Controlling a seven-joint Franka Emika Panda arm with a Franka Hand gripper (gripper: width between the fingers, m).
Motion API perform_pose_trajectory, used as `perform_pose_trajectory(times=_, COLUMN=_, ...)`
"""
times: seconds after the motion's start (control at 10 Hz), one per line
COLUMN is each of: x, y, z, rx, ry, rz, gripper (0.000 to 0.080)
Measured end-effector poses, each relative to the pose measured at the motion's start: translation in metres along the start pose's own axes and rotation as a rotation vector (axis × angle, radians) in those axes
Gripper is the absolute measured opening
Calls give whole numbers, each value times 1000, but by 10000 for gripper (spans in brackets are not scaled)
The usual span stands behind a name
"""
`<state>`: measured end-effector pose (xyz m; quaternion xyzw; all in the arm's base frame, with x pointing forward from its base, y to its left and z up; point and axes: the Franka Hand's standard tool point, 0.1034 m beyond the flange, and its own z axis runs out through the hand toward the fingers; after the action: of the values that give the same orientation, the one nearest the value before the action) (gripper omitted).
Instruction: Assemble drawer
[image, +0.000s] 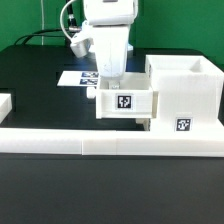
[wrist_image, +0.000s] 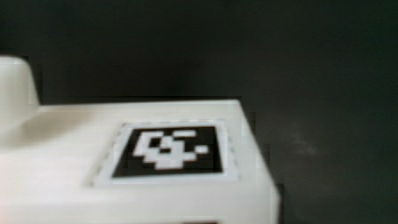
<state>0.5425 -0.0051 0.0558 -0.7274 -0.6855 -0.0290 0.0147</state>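
A small open-top white tray (image: 125, 102) with a square tag on its front hangs in the middle, close against the exterior view's left side of the tall boxy white casing (image: 182, 88). My gripper (image: 110, 88) reaches down from above onto the tray's wall and looks shut on it. The fingertips are hidden by the tray. In the wrist view a white tagged face of the tray (wrist_image: 169, 150) covers the lower left of the picture, blurred, with black table behind. The fingers do not show there. Another white piece (image: 5, 103) lies at the exterior view's left edge.
The long low white border rail (image: 60, 138) runs along the front, just before the tray and casing. The marker board (image: 78, 77) lies flat on the black table behind my gripper. Cables hang at the back.
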Motion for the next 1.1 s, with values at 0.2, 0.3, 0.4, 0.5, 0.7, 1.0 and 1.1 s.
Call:
perform_pose_trajectory(times=0.2, x=8, y=0, z=1, rx=0, ry=2, rz=-10, gripper=44)
perform_pose_trajectory(times=0.3, x=11, y=-1, z=3, rx=-1, ry=3, rz=-4, gripper=44)
perform_pose_trajectory(times=0.4, x=12, y=-1, z=4, rx=0, ry=3, rz=12, gripper=44)
perform_pose_trajectory(times=0.5, x=10, y=-1, z=4, rx=0, ry=3, rz=13, gripper=44)
perform_pose_trajectory(times=0.7, x=11, y=-1, z=4, rx=0, ry=3, rz=14, gripper=44)
perform_pose_trajectory(times=1.0, x=16, y=-2, z=4, rx=-1, ry=3, rz=17, gripper=44)
perform_pose_trajectory(times=1.1, x=16, y=-2, z=4, rx=-1, ry=2, rz=19, gripper=44)
